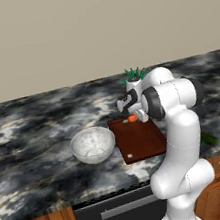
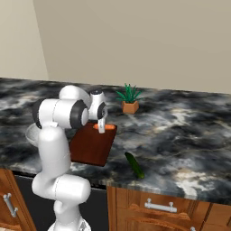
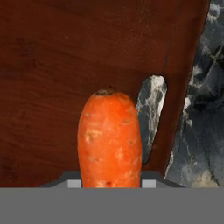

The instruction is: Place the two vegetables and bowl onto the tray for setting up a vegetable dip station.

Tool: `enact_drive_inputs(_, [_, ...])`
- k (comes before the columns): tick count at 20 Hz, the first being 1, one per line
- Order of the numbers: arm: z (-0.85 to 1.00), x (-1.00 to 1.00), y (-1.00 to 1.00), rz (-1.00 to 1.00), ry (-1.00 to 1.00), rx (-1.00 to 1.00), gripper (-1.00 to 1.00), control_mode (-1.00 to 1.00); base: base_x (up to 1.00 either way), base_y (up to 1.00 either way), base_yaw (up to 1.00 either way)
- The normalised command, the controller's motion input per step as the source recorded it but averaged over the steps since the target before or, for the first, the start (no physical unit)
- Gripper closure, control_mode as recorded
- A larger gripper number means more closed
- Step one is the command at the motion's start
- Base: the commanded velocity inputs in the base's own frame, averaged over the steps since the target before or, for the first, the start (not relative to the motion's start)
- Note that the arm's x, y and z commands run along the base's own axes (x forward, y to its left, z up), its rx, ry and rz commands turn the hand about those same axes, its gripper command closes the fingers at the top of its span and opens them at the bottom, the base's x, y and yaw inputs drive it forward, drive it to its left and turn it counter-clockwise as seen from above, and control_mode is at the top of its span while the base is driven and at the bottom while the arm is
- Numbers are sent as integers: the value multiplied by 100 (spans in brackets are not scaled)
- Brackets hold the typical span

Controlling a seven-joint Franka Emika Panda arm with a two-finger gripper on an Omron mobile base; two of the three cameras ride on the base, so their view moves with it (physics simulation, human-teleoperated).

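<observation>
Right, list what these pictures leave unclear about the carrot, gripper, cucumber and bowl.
- Gripper: fingertips cut off by the bottom band in the hand view, tiny in the base views.
- Carrot: lower end cut off in the hand view; whether it touches the tray is unclear.
- Cucumber: mostly behind the arm, left base view.
- Bowl: mostly behind the arm, right base view.
</observation>
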Motion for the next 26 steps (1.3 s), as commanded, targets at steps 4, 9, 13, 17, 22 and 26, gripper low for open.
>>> enact_drive_inputs(4, [-2,8,0,0,0,0,100,-100,0,0,0])
enact_drive_inputs(9, [0,3,2,0,0,0,100,-100,0,0,0])
enact_drive_inputs(13, [-1,0,1,0,0,0,100,-100,0,0,0])
enact_drive_inputs(17, [0,0,0,0,0,0,-100,-100,0,0,0])
enact_drive_inputs(22, [0,0,0,0,0,0,-100,-100,0,0,0])
enact_drive_inputs(26, [0,0,0,0,0,0,-100,-100,0,0,0])
